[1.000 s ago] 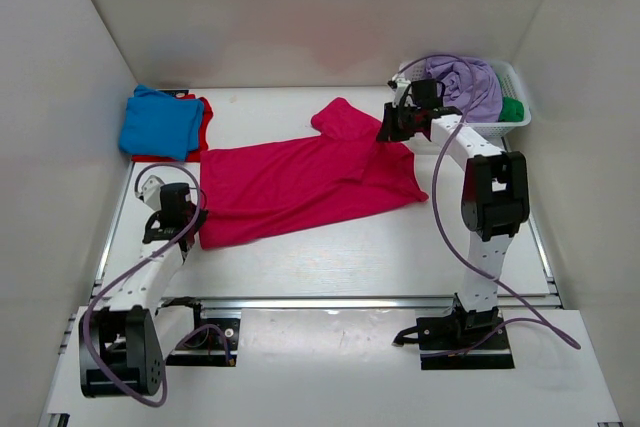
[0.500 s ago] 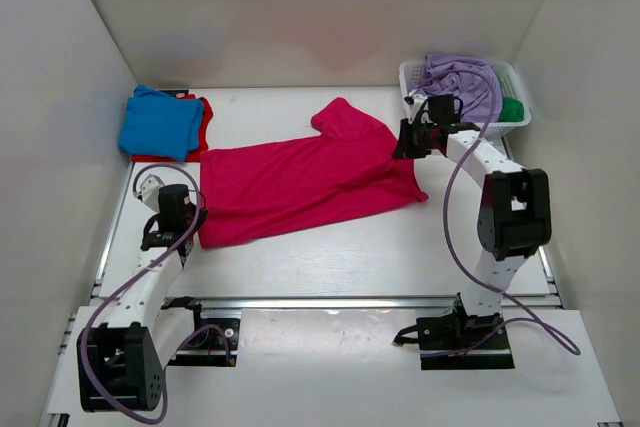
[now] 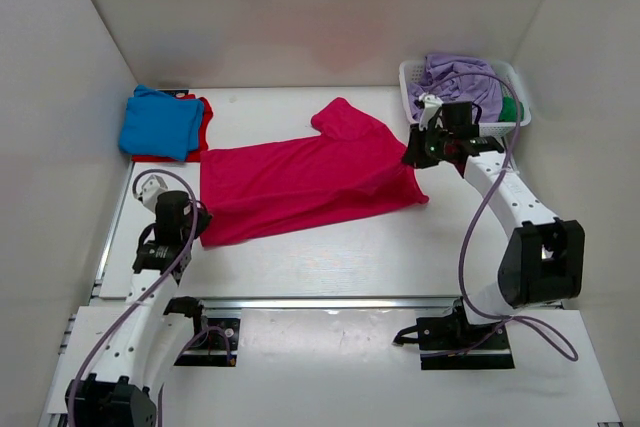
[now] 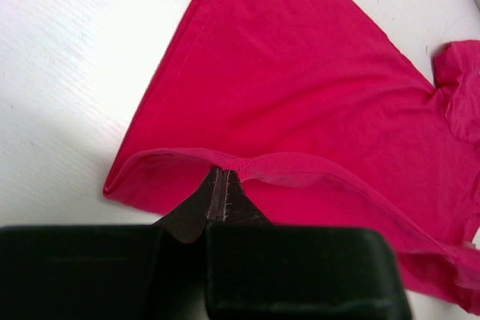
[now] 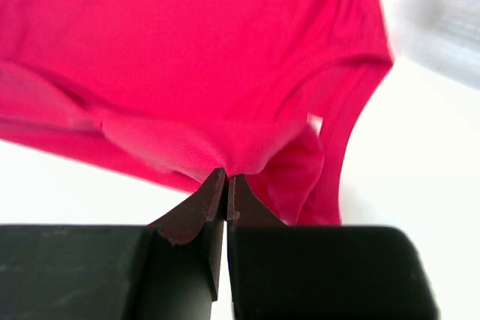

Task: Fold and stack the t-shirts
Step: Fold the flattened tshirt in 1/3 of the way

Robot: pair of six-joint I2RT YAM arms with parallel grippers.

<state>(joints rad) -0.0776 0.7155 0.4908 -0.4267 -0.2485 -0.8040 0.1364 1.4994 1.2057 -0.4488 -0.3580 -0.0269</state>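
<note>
Now the crimson-pink t-shirt [image 3: 300,182] lies spread across the middle of the table [image 3: 330,252], its hem toward the left arm and its neck end toward the right arm, one sleeve pointing at the back wall. The left gripper [image 3: 196,223] is clenched on the near left stretch of the hem; in the left wrist view its fingertips [image 4: 223,179] meet on a thin ridge of cloth lifted well off the table, close to the shirt's corner. The right gripper [image 3: 414,156] is likewise pinched tight on the shirt's right edge, and the right wrist view shows its tips [image 5: 225,182] closed on a small bunched fold beside the neckline. At the far left corner a folded blue t-shirt [image 3: 160,123] rests on a red t-shirt [image 3: 204,115], whose edge shows along the right side. At the far right, a white basket [image 3: 409,74] holds a crumpled lavender t-shirt [image 3: 462,81] and a green t-shirt [image 3: 512,109].
</note>
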